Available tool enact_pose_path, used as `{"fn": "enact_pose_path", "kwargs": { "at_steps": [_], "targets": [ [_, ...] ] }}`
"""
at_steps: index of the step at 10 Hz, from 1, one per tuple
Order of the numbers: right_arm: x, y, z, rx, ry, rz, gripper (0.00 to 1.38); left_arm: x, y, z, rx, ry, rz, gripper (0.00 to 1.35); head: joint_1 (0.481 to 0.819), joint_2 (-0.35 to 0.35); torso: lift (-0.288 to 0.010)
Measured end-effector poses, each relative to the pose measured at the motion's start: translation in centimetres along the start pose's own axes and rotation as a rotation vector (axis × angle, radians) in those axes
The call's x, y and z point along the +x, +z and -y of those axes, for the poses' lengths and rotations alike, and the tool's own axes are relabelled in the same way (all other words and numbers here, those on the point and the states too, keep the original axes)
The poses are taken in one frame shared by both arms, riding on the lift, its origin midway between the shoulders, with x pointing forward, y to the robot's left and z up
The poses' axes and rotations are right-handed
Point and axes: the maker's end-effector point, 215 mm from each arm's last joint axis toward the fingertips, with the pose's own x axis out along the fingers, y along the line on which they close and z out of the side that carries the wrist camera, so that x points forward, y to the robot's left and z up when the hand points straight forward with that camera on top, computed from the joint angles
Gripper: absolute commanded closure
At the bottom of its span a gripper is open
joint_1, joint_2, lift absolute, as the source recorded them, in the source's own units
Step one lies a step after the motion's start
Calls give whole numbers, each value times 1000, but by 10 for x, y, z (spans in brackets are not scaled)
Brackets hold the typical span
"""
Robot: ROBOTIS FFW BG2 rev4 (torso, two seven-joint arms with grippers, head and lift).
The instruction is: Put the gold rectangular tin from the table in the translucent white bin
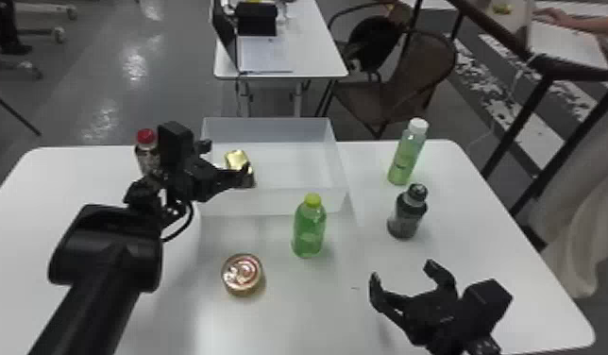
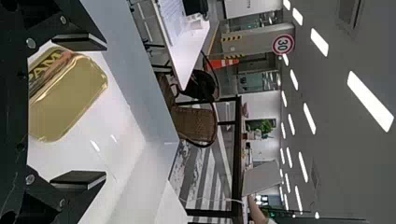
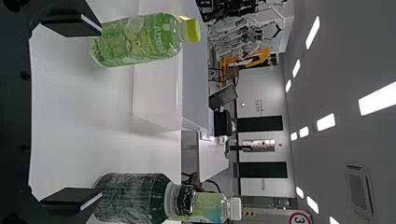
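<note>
Well, the tin is inside the bin, over at its left end, with the left gripper reaching in around it. Those two fingers stand wide apart and grip nothing; the tin lies between them, closer to one than the other, and I can't tell whether it touches that one. The right gripper is over the table's near right part, its fingers well spread too, with nothing held. Just on the near side of the bin stands a yellow-capped bottle, and nearer, to its left, sits a round can. Off to the right are a dark bottle and, farther back, a white-capped one. A red-capped bottle stands left of the bin.
</note>
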Motion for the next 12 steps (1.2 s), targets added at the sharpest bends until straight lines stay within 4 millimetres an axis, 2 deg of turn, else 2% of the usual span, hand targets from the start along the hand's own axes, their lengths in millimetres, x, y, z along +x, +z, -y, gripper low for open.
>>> {"fn": "enact_pose_path", "kwargs": {
  "at_steps": [2,4,6,10,12],
  "targets": [
    [-2,-2,-1,2,0,-3,85,-9,2,1,-45,14,47,110,695,-88,-91],
    [-2,0,-1,0,0,0,85,-38,-12,0,-114,59,82,110,695,-74,-91],
    [-2,5,2,-12,-1,7,85,-92,-34,-14,-169,186,120,111,695,-39,-91],
    [-9,10,13,-28,-16,10,85,-215,-73,-25,-244,437,147,111,695,39,-91],
    [-13,10,15,-32,-22,8,85,-254,-96,-18,-257,487,97,111,695,68,-91]
  ]
}}
